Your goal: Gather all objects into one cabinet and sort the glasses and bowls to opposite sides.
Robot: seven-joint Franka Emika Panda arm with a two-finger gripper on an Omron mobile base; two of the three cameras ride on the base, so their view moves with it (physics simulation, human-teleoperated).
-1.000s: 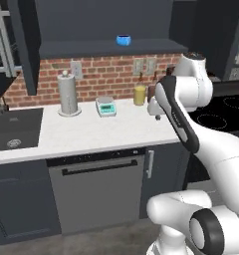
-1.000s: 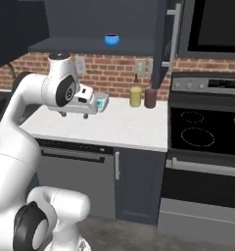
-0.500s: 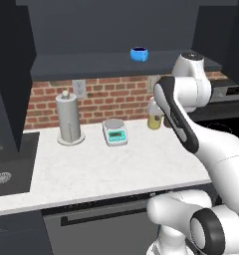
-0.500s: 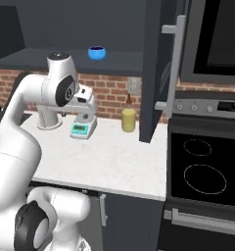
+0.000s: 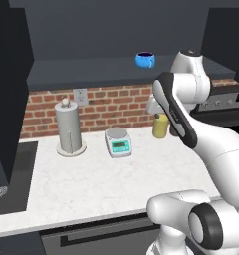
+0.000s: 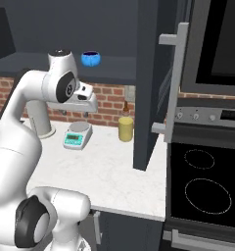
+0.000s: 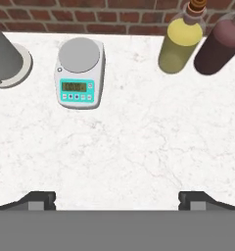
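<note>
A blue cup (image 5: 145, 60) sits alone on the dark shelf (image 5: 91, 72) of the open wall cabinet, toward the shelf's right end and about midway between its front edge and the back, while the robot's gripper (image 7: 117, 198) hangs well below it over the white counter (image 5: 91, 184), fingers spread wide and holding nothing. The move ahead turns on height: the cup lies above the fingers and a little toward the wall, yet the hand looks down at the counter, so the arm would probably have to rise and tip its wrist toward the shelf before any grasp. The cup is squat and round, with no long axis to line up on; a small handle seems to point right in the left base view, though it is too small to be sure. From left to right along the brick back edge of the counter stand a grey paper-towel holder (image 5: 69, 128), a small kitchen scale (image 5: 118, 142) and a yellow bottle (image 5: 160, 126). The hand view adds a dark red bottle (image 7: 217, 45) just beside the yellow one at the counter's back right. The right base view shows the open cabinet door (image 6: 151, 83) edge-on just right of the bottle, and the same cup (image 6: 90, 59) above the arm's wrist.
</note>
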